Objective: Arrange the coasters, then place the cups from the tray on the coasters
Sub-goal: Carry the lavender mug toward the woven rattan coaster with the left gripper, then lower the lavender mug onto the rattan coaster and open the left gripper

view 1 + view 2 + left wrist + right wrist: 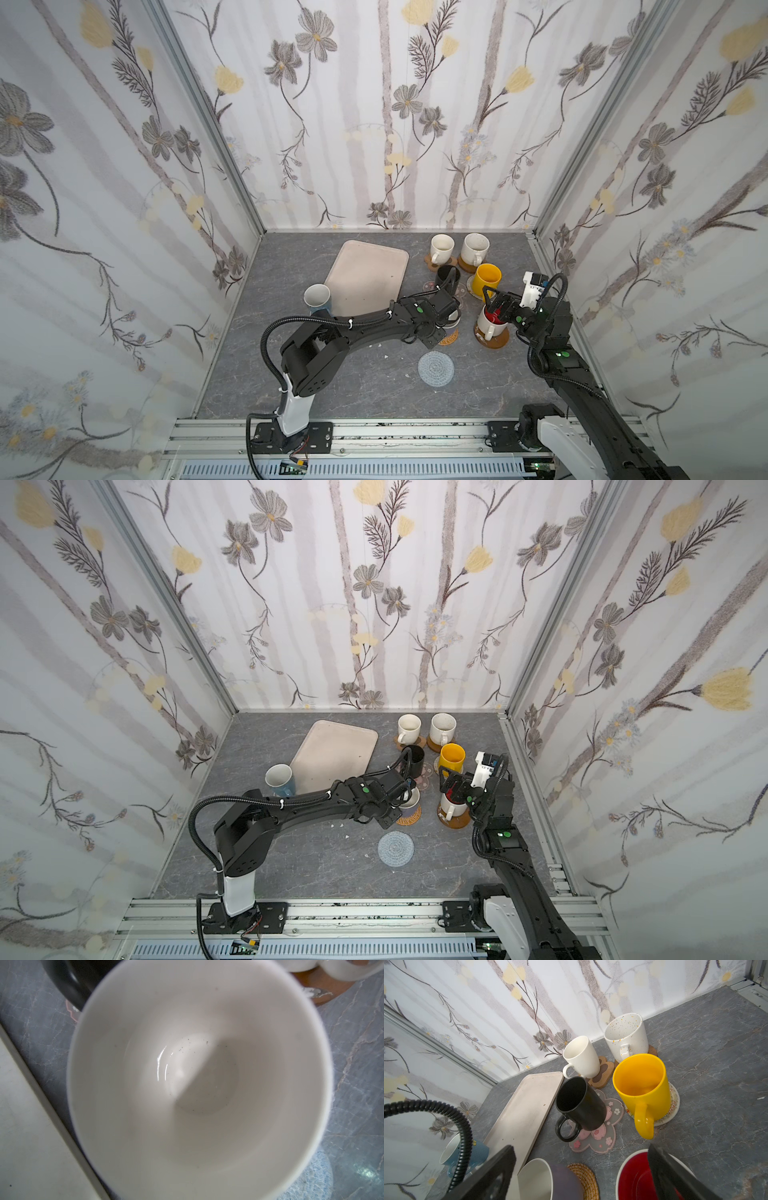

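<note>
Left gripper: closed, apparently clamped on the lavender cup, though its fingers show in no view.
Lavender cup: hangs tilted at the edge of the rattan coaster, near the bare tray.
Right gripper: jaws spread wide over the red-lined cup, which sits on a wooden round.
Risk, landing: because the cup hangs tilted and off-centre, it could settle half off the rattan mat and rock or tip.
Risk, crowding: the black cup and the right arm are close by, so a sideways swing could knock a neighbour off its mat.
Risk, withdrawal: one right finger hangs over the red interior, and a crooked lift might drag that cup.
Left to do: the light blue cup stands on the table by the tray's corner, and the crocheted coaster is bare.
Hidden: in both top views the left arm covers the place where cup meets coaster, so contact cannot be told.
Hard to make out: the left wrist view shows little beyond the cup's pale inside.
</note>
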Controlling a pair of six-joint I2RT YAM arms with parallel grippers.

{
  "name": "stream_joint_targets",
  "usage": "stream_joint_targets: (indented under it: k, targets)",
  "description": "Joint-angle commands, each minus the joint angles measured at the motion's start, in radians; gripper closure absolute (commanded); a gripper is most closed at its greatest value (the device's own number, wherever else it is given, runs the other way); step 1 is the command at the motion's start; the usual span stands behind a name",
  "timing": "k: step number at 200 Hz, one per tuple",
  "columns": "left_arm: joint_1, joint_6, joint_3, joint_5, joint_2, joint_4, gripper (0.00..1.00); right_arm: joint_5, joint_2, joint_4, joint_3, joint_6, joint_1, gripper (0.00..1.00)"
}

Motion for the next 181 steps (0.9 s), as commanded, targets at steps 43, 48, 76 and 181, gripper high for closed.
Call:
stream_joint_targets:
  k: [43,48,76,181]
  targets:
    - [0.005,-0.016,0.012,-0.015,0.015,0.062,1.0,-0.011,-0.004,0.05,-0.005,0.007,-0.001,0.0]
    - [0.006,-0.015,0.013,-0.016,0.016,0.062,1.0,-0.012,-0.004,0.05,-0.006,0.006,-0.001,0.0]
    - [0.006,-0.02,0.014,-0.015,0.025,0.068,0.91,-0.013,-0.009,0.049,-0.01,0.006,-0.001,0.0]
    - [0.01,-0.058,-0.009,-0.097,-0.06,0.071,0.31,-0.025,-0.029,0.023,0.005,-0.004,-0.001,0.0]
